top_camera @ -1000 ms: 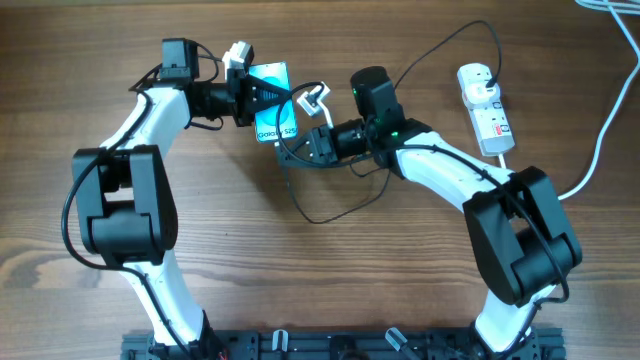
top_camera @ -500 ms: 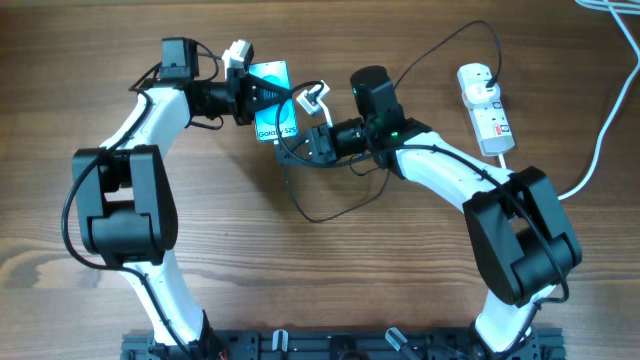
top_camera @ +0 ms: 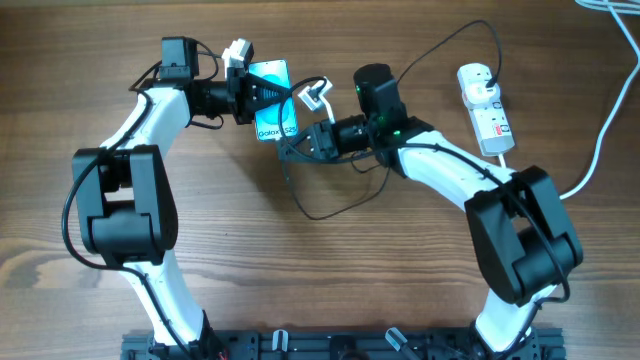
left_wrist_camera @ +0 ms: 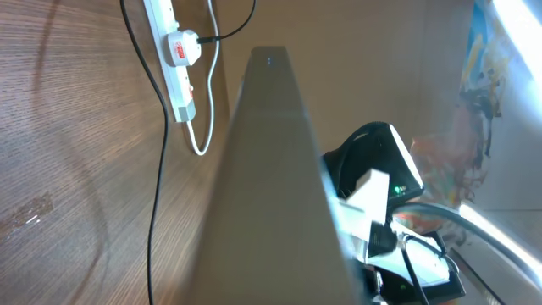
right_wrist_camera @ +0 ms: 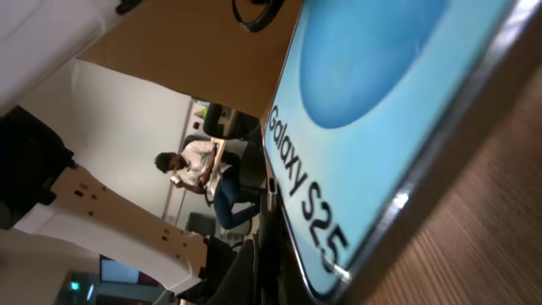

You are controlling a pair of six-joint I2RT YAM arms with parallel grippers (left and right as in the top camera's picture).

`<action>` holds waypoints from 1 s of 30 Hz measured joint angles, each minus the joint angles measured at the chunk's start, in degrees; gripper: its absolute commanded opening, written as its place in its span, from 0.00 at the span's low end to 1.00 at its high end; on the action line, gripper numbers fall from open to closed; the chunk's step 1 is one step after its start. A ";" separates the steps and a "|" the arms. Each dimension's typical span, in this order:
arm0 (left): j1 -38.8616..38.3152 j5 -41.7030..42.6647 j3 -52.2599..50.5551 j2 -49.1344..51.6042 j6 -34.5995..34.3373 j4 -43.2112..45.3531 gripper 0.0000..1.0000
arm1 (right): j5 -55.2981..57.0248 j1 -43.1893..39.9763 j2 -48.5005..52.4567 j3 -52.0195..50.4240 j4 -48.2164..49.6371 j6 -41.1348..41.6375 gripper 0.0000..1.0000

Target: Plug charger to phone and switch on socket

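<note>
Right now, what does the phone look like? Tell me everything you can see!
The phone is a thin rectangle. Its lit screen faces up, light blue with a darker blue round shape in the middle; at the near end, dark letters read "Galaxy S25". The left pincer grips its left side. The right pincer sits close to its near end. It is held up above the wooden table.

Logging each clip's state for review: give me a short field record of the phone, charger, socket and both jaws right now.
phone: gripped by the left jaws, screen lit, reading "Galaxy S25"
charger: black cable leaves the socket and loops toward the phone; tip not visible
socket: white strip, far right in the overhead view, one plug in it; switch position unreadable
left jaws: shut on the phone
right jaws: close to the phone's lower end; shut
charger in phone: cannot confirm
</note>
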 measured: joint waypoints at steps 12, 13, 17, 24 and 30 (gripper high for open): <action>0.13 -0.46 0.00 0.00 -0.42 0.28 0.04 | -0.83 -0.83 0.00 0.00 -1.36 0.42 0.04; 0.17 -0.46 0.00 0.00 -0.42 0.39 0.04 | -0.83 -0.81 0.00 0.00 -1.40 0.42 0.04; 0.33 -0.46 0.00 0.00 -0.44 0.68 0.04 | -0.81 -0.37 0.00 0.02 -1.68 0.35 0.04; 0.39 -0.17 0.00 0.00 -1.20 0.70 0.04 | -0.72 0.22 0.00 0.02 -1.97 0.37 0.04; 0.39 -0.17 0.00 0.00 -1.31 0.85 0.04 | -0.13 0.22 0.00 0.00 -1.97 0.37 0.04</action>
